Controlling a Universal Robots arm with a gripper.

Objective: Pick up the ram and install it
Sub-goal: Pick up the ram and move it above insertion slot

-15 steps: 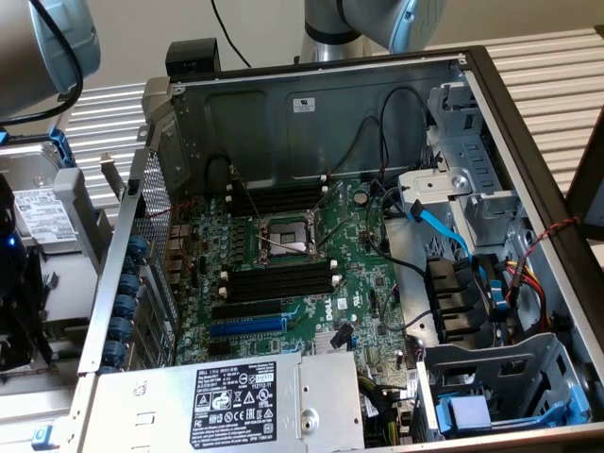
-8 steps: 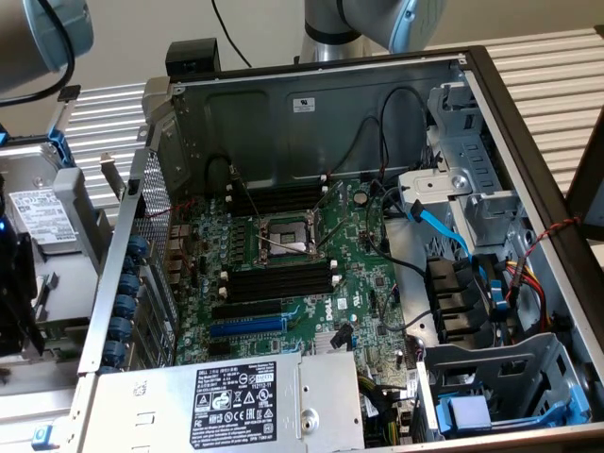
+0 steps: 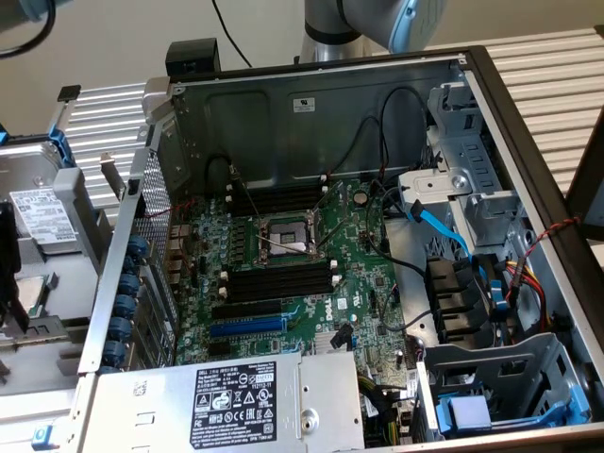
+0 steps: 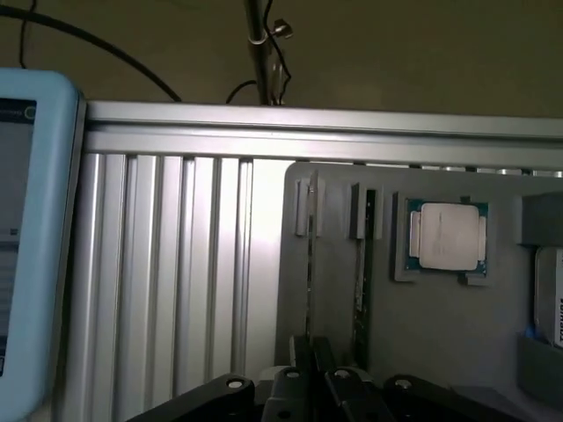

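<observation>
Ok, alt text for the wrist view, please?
The gripper sits close to the ram, which stands on edge in a grey tray beside a second stick and a processor chip. The tray rests on a ribbed aluminium table.

- The gripper (image 4: pixel 310 347): its dark body runs off the picture's edge.
- The ram (image 4: pixel 310 264), right ahead of it, stands edge-on, so label and chips are hidden and the near end is lost behind the gripper.
- Second stick (image 4: pixel 361 264) alongside, same story.
- Pale blue device (image 4: pixel 35 237), well off to the gripper's side: cut off, screen blurred.
- Metal pole (image 3: pixel 368 21) cropped too.
</observation>
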